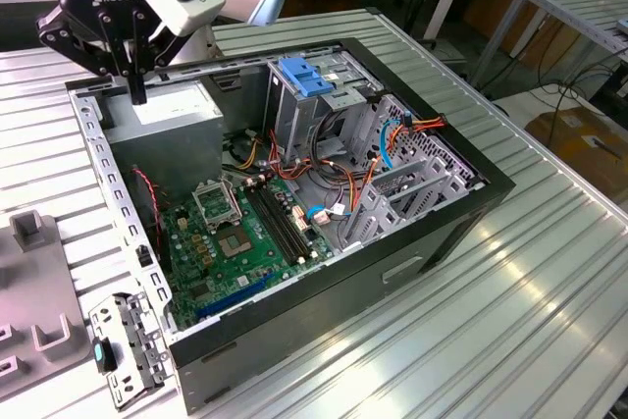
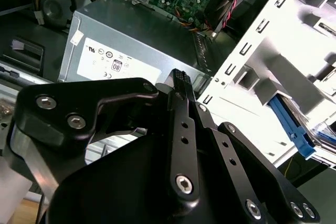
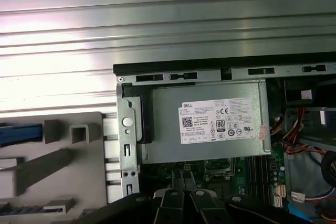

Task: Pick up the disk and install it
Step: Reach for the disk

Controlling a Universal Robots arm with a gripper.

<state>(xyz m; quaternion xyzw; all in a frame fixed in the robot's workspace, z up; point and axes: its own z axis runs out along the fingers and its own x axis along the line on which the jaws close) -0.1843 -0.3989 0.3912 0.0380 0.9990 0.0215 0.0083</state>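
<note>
Hovering above the large grey power-supply box with white sticker (image 1: pixel 175 110) inside the open black computer case (image 1: pixel 294 331), the black gripper (image 1: pixel 137 95) has its jaws pinched together on nothing. The flat silver disk with blue side rails (image 3: pixel 21 132) lies outside the case, in a grey moulded holder (image 3: pixel 63 156).

Ribbed shiny metal table (image 1: pixel 549 272), matt black claw (image 1: pixel 138 95)
</note>
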